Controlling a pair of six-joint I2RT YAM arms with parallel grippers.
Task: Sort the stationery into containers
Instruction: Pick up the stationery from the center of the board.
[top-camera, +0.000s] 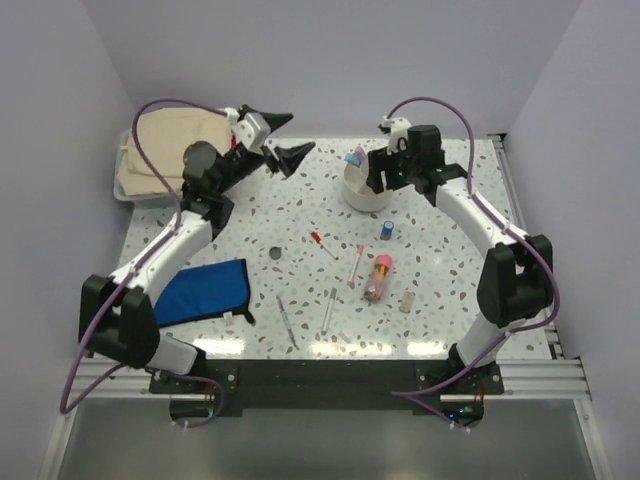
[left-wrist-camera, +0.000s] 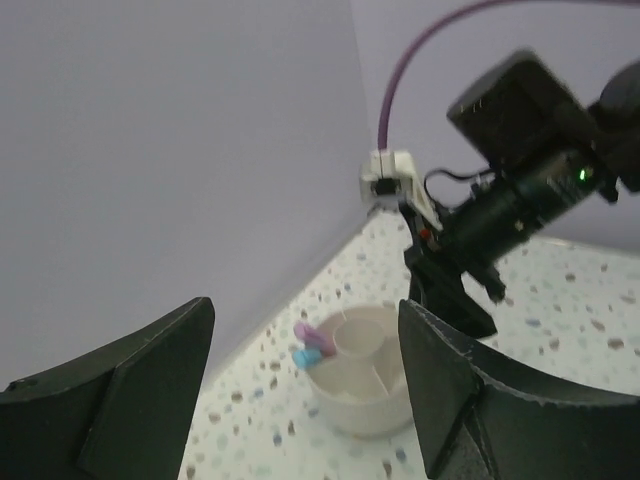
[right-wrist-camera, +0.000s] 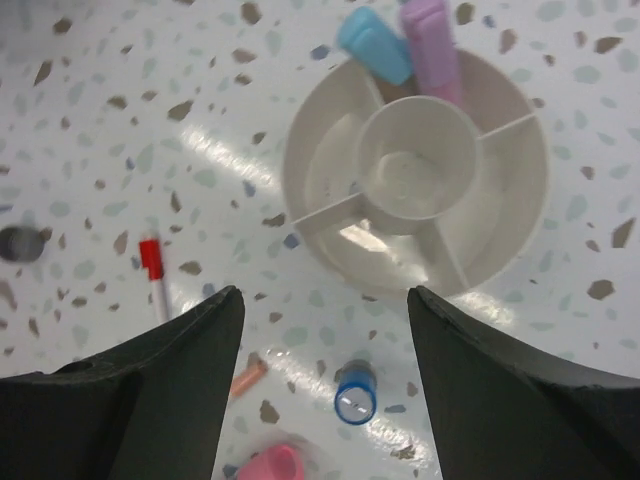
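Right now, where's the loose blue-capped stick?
The blue-capped stick sits right of centre in the top view, just on the arms' side of the white cup, with the pink-red tube nearer the arms still.

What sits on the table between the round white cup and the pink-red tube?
A blue-capped stick, apart from both the cup and the tube; the top view shows it, the right wrist view too.

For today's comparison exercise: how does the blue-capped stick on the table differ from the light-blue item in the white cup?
The blue-capped stick stands on the table; the light-blue item sits in an outer compartment of the white cup. The stick's cap is darker blue; the item is paler. Both are blue.
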